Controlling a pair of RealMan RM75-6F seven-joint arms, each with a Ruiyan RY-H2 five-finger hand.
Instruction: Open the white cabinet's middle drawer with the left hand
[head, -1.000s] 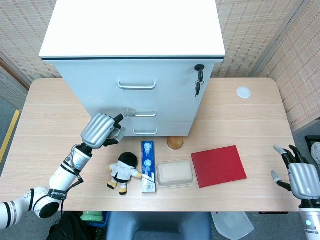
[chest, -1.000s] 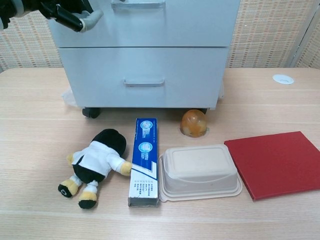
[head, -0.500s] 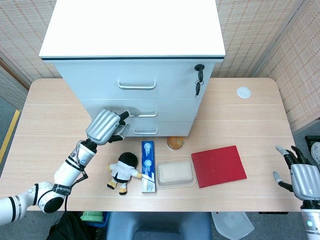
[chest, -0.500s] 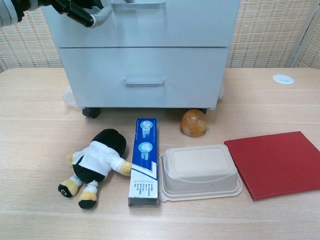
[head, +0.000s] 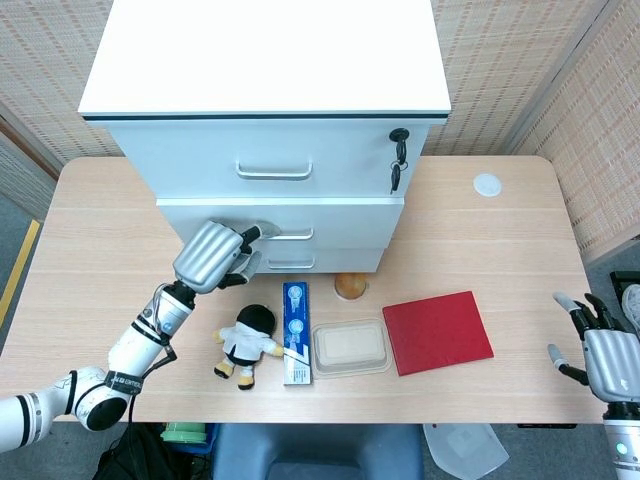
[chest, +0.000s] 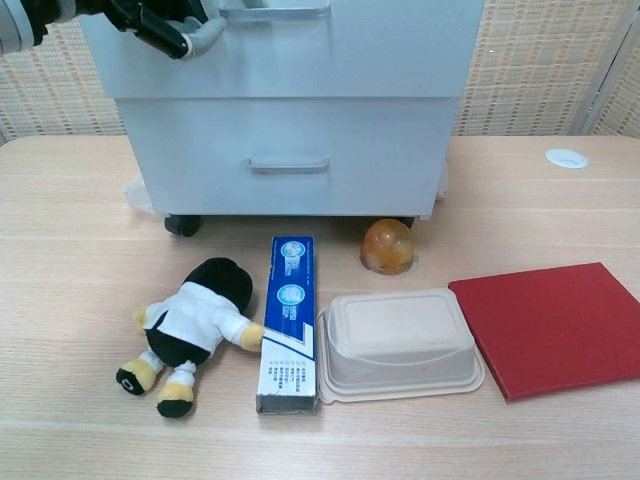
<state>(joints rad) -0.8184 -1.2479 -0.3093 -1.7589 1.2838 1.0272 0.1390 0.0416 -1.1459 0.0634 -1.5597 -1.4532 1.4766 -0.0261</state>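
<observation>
The white cabinet stands at the back of the table with three drawers. Its middle drawer sticks out a little past the top and bottom drawer fronts. My left hand holds the left end of the middle drawer's metal handle, fingertips hooked behind it. In the chest view the left hand shows at the top left beside that handle. My right hand hangs open off the table's right front corner, holding nothing.
In front of the cabinet lie a plush doll, a blue toothpaste box, a beige lidded container, a red book and an orange ball. A key hangs from the cabinet lock. A white disc sits back right.
My left hand was already at the middle drawer's handle, held it and drew back slightly. The middle drawer has slid out a short way. The right hand barely moved.
</observation>
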